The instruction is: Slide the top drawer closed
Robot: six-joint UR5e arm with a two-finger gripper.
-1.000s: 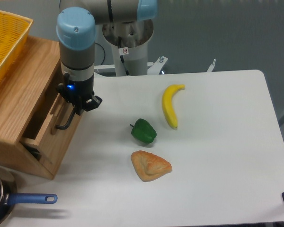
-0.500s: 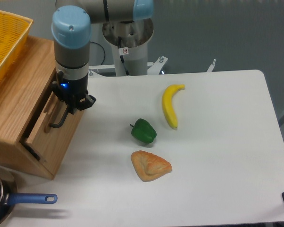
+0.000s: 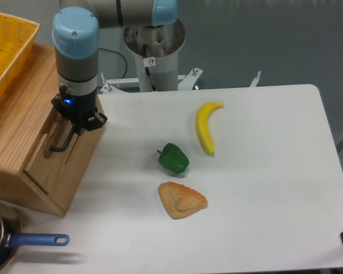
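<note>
The top drawer [image 3: 47, 162] is a light oak panel at the upper edge of the wooden cabinet's [image 3: 23, 120] slanted front, and its face now lies flush with the cabinet. Its black bar handle [image 3: 58, 144] runs down the panel. My gripper [image 3: 74, 124] points straight down at the upper end of that handle, against the drawer front. The arm's wrist covers the fingertips, so I cannot see how the jaws stand or whether they hold the handle.
A yellow basket [image 3: 6, 45] sits on the cabinet top. On the white table lie a banana [image 3: 204, 128], a green pepper [image 3: 174, 158] and a pastry [image 3: 182, 200]. A pan with a blue handle [image 3: 37, 240] sits at the front left corner.
The gripper moved left and slightly up, carrying the drawer front with it. The dark gap of the open drawer has shrunk away and the panel is flush.
</note>
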